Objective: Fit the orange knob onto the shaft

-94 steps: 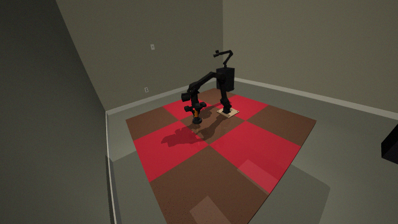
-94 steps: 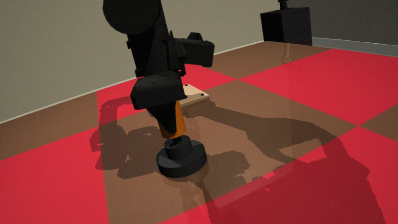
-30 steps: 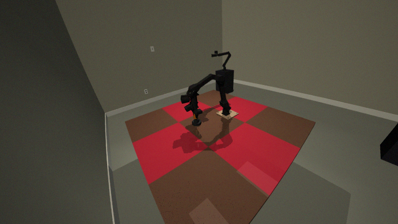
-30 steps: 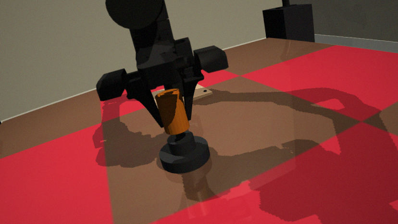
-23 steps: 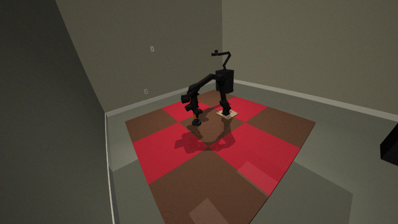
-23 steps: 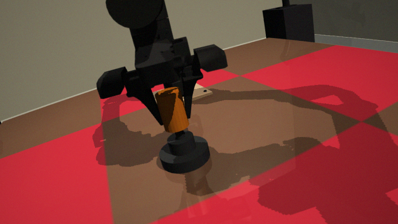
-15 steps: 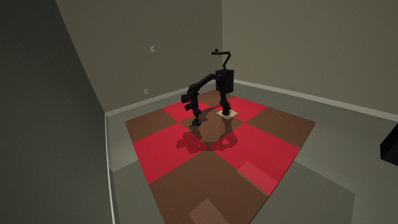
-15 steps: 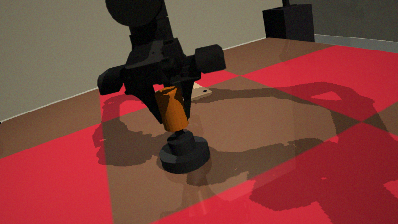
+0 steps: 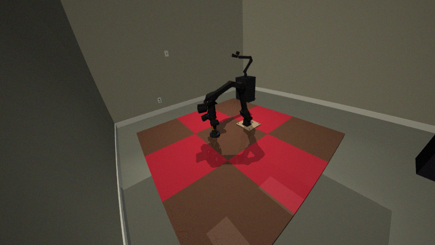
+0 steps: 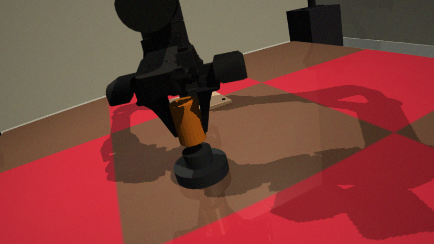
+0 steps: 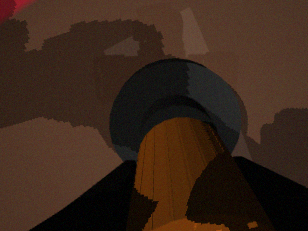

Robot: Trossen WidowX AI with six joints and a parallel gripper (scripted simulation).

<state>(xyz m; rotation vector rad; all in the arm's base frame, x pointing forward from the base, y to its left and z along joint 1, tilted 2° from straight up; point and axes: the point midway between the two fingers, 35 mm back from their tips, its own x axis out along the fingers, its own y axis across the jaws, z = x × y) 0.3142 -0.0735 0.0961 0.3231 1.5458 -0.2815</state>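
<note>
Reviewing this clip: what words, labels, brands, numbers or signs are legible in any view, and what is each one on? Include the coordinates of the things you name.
None can be read.
Orange knob (image 9: 213, 128) (image 10: 188, 124) (image 11: 170, 164): no lettering shows.
Round pedestal (image 9: 215, 135) (image 10: 202, 178) (image 11: 140, 99): no lettering shows.
Arm (image 9: 223, 91) (image 10: 163, 36): too dark to rule out small print.
Wall plates (image 9: 166, 53) (image 9: 159, 100): too small to tell.
</note>
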